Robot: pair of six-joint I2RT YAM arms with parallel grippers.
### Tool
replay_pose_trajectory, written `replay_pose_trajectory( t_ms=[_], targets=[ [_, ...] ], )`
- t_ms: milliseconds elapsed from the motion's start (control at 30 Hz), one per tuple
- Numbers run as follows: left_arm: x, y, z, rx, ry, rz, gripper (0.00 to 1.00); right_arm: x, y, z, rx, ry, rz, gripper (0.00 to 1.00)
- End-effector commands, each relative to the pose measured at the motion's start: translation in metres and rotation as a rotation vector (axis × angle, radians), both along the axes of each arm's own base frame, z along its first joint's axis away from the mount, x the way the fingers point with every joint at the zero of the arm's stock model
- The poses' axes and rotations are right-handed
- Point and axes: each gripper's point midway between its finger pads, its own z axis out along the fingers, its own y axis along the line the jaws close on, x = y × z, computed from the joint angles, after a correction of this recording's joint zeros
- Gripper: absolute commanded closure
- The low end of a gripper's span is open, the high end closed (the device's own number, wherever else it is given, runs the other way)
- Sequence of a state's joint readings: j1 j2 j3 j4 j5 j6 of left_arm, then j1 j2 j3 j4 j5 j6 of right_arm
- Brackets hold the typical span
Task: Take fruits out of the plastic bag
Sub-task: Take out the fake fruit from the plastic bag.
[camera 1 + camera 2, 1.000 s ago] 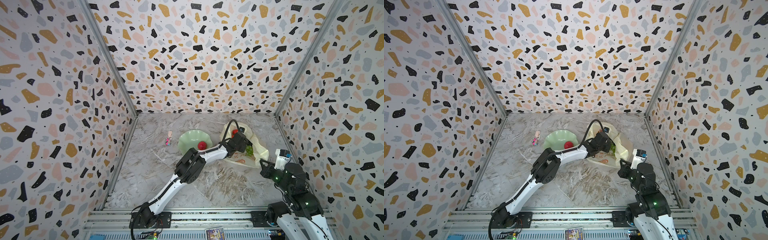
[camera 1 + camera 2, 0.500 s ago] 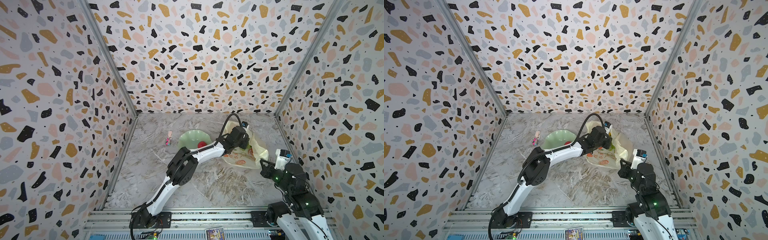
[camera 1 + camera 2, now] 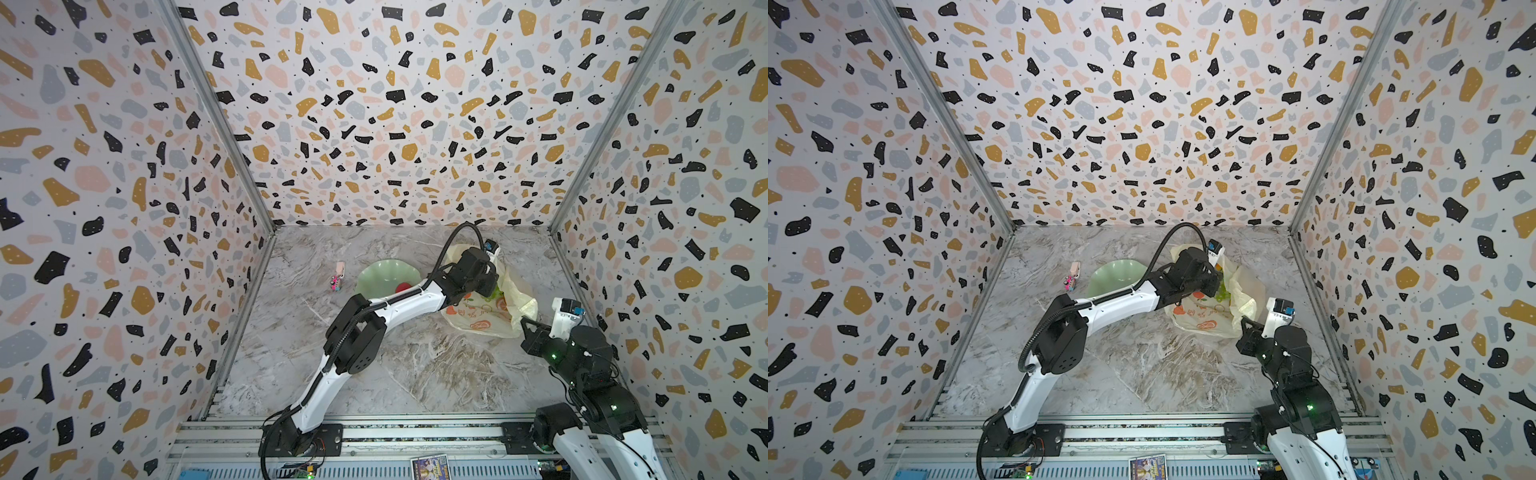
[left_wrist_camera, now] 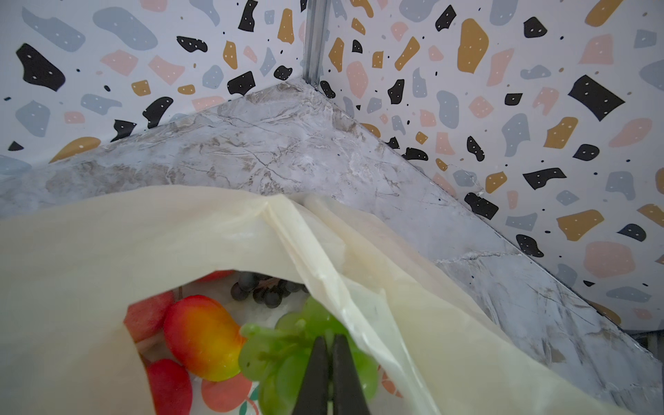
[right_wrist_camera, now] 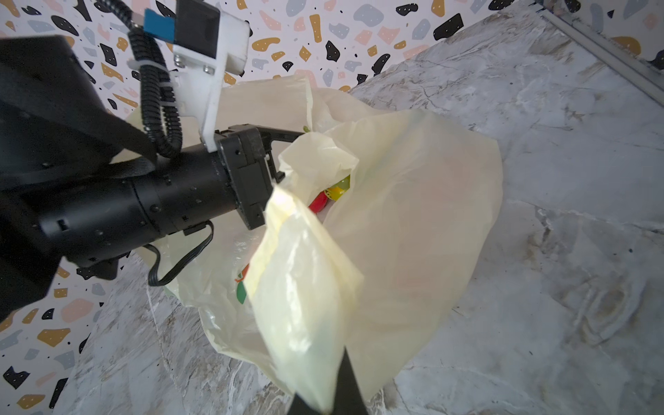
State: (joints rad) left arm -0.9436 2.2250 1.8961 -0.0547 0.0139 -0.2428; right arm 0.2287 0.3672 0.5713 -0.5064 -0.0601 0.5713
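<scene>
The plastic bag (image 3: pixel 482 320) lies on the marbled tabletop (image 3: pixel 415 365) near the right wall, just beside the pale green plate (image 3: pixel 382 272); the right tool (image 5: pixel 337 381) is clenched on a fold of the bag's film, holding that edge up; the left tool (image 4: pixel 330 339) reaches into the bag's mouth with its jaws closed together, tips among the green grape bunch (image 4: pixel 284 352), though whether a stem is pinched cannot be told; inside the bag a red-yellow peach (image 4: pixel 203 337) touches the green grapes, red apples (image 4: pixel 169 386) lie beside it, and a dark grape bunch (image 4: pixel 262 287) sits further in; one red fruit (image 3: pixel 402 287) rests on the plate; a pink trinket (image 3: pixel 336 282) stands apart on the plate's far side
</scene>
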Motion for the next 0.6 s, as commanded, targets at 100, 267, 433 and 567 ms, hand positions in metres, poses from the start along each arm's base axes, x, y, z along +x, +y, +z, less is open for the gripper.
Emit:
replay_pose_trajectory(
  t_ms=[100,267,433,567],
  targets=[
    [-0.013,0.008,0.039,0.015,-0.087,-0.061,1.0,0.014,-0.007,0.022,-0.034,-0.073,-0.047,1.0],
    [-0.021,0.015,0.053,0.028,-0.118,-0.093,1.0,0.021,-0.014,0.033,-0.052,-0.109,-0.086,1.0],
    [-0.033,0.021,0.073,0.016,-0.146,-0.136,1.0,0.021,-0.019,0.02,-0.054,-0.098,-0.116,1.0],
    [-0.049,0.022,0.092,-0.029,-0.172,-0.202,1.0,0.02,-0.021,0.006,-0.052,-0.074,-0.129,1.0]
  ],
)
